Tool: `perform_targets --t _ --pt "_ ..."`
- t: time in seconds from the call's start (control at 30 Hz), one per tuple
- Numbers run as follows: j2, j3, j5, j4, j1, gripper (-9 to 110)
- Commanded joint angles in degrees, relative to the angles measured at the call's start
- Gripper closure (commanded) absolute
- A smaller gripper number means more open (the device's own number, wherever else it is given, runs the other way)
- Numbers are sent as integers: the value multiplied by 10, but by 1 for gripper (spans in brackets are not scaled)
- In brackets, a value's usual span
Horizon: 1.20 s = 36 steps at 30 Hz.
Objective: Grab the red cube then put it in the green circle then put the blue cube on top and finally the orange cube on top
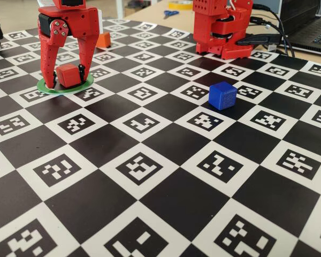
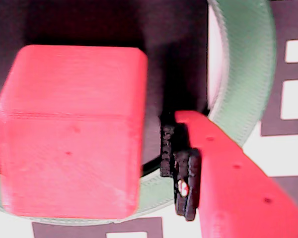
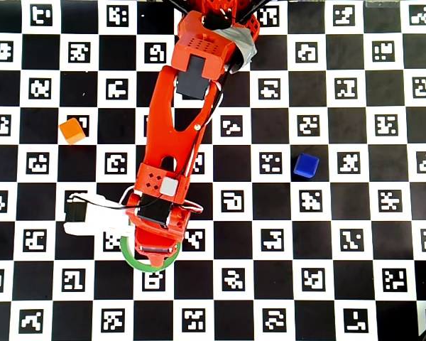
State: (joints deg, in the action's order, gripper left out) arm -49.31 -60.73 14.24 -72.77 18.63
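The red cube [image 1: 69, 75] sits inside the green circle [image 1: 48, 88] at the far left of the fixed view. My gripper [image 1: 66, 83] straddles it, open, with a gap on each side. The wrist view shows the red cube [image 2: 72, 129] large, the green circle [image 2: 248, 64] curving round it, and dark space between the cube and the padded finger [image 2: 181, 163]. In the overhead view the arm hides the cube and only an arc of the green circle [image 3: 138, 263] shows. The blue cube [image 1: 222, 96] [image 3: 306, 165] lies to the right. The orange cube [image 1: 104, 39] [image 3: 72, 131] lies behind the gripper.
A black-and-white checkered marker mat [image 1: 160, 176] covers the table. The arm's red base [image 1: 222, 27] stands at the back. Behind it lie scissors [image 1: 170, 13], cables and a laptop [image 1: 315, 27]. A white camera module [image 3: 92, 217] juts from the wrist.
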Motion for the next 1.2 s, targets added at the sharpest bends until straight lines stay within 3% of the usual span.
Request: perform_targets --t 0.0,0.83,1.17 --pt "-86 6 -4 5 9 68" --pt "-197 7 -18 -62 4 66" --pt "-314 -46 -89 -134 -11 65"
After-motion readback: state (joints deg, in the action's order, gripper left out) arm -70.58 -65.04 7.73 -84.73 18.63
